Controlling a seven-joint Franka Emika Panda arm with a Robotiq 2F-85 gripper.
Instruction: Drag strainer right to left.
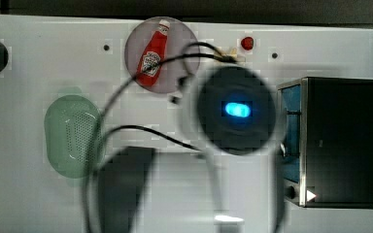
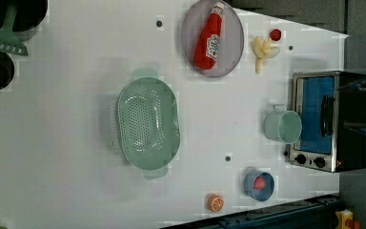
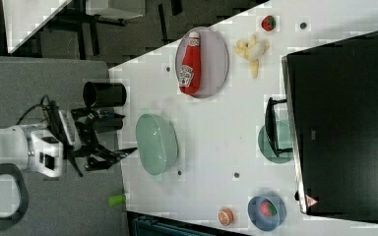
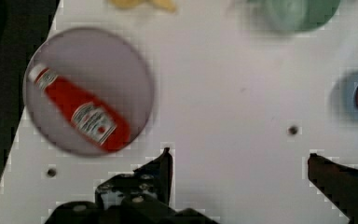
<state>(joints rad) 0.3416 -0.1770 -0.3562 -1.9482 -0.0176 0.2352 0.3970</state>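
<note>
Strainer beside open hand

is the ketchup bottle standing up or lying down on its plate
Lying down. In the left view the ketchup bottle lies flat along the grey plate, white cap near one rim and label facing up; the wrist view shows the same.

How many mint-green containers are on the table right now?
2. The strainer sits mid-table, below the ketchup plate in the left view. The cup lies just to the left of the toaster oven in the left view. Others may be hidden.
</note>
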